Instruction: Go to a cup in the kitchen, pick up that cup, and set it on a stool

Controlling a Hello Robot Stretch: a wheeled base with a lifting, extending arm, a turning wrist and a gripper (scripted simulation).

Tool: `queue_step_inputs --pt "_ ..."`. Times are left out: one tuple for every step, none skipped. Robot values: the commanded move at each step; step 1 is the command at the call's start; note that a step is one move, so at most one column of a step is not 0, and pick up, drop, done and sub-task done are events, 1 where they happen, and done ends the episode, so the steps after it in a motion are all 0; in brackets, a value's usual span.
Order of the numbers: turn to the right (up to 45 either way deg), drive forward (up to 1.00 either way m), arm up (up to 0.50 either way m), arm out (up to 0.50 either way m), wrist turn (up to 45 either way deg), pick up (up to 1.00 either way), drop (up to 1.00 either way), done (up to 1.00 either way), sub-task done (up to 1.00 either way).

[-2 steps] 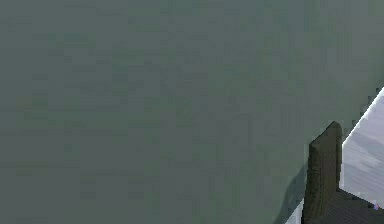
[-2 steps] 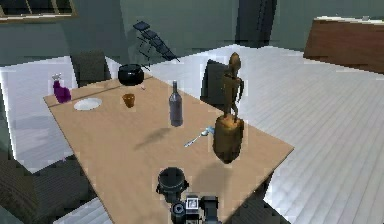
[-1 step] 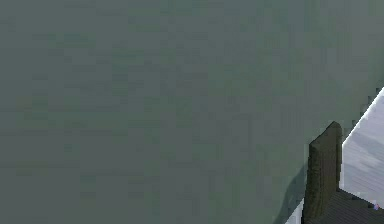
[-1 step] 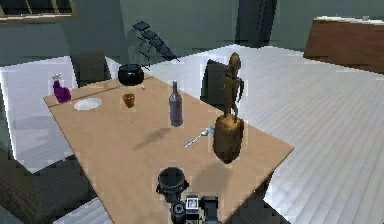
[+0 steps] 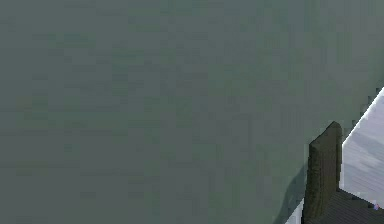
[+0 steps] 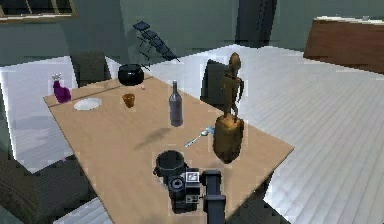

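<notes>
Wooden table (image 6: 110, 140) beneath gripper (image 6: 166, 161), extended probably to reach small brown cup (image 6: 128, 99), well beyond it toward far left; fingers spread or pressed, any load: impossible to tell.

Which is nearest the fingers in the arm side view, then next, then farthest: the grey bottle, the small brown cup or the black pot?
1. grey bottle, mid-way across the table, just beyond the fingers.
2. small brown cup, farther out and toward the view's left.
3. black pot, beyond the cup, at the table's far edge.
</notes>
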Motion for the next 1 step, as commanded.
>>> queue_step_inputs --pt "0.0 0.00 0.24 0.00 0.0 0.00 0.00 0.00 0.00"
